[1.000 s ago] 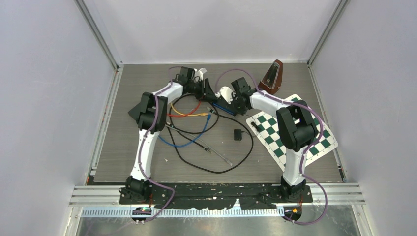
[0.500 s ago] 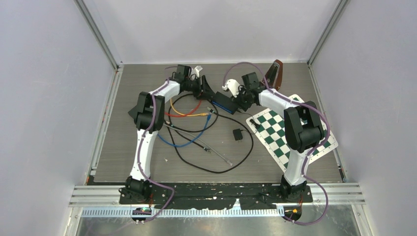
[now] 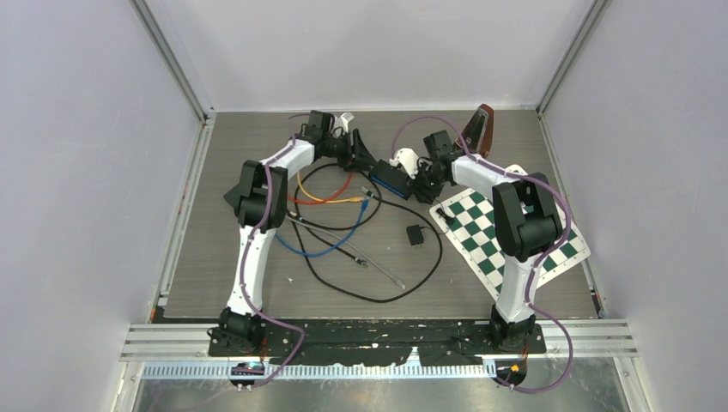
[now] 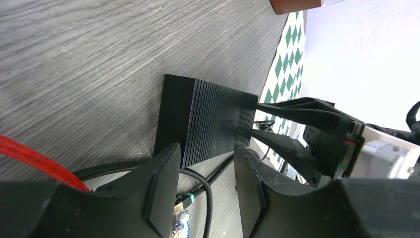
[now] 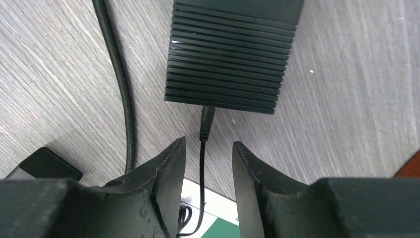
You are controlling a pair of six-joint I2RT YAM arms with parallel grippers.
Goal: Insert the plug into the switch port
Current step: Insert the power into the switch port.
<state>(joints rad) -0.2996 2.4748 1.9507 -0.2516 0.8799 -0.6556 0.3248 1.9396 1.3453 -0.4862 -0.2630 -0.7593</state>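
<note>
I judge the insertion done, only backing off left: the plug (image 5: pixel 206 119) sits in the black switch (image 5: pixel 233 54) at upper centre, my right tool (image 5: pixel 208 146) open astride its cord, left tool (image 4: pixel 205 151) open, gripping nothing.

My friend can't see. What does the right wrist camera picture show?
A black ribbed box lies on a grey table with a black plug in its near side. The plug's thin cord runs between the open fingers of the right gripper. A thicker black cable lies to the left.
</note>
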